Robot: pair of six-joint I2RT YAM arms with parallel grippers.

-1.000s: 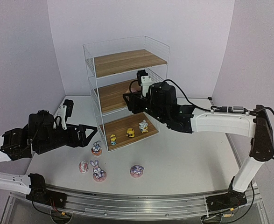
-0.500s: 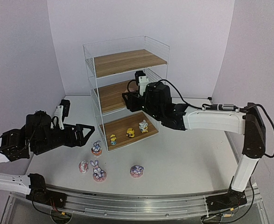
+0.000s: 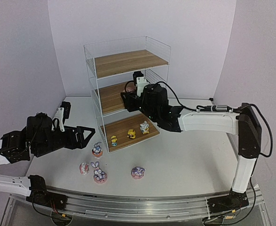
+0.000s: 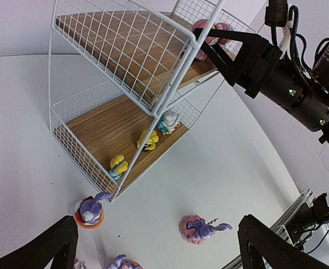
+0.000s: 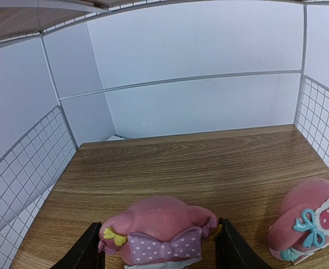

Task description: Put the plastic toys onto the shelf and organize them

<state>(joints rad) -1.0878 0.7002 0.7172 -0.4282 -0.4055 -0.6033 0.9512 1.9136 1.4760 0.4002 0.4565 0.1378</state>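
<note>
Right wrist view: right end effector (image 5: 160,249) part-closed on the flanks of the pink bow toy (image 5: 161,224), held upright at the shelf (image 5: 198,162) middle board. It sits beside a matching pink toy (image 5: 307,218), evidently grouping like kinds. Left end effector (image 4: 156,230) is fully spread and empty above the counter (image 4: 237,168).

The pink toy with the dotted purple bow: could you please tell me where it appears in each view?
Top external: pink toy, a sliver just above centre, beside the right gripper.
Left wrist: top right.
Right wrist: bottom centre.
Shared landmark: shelf's middle board.
</note>
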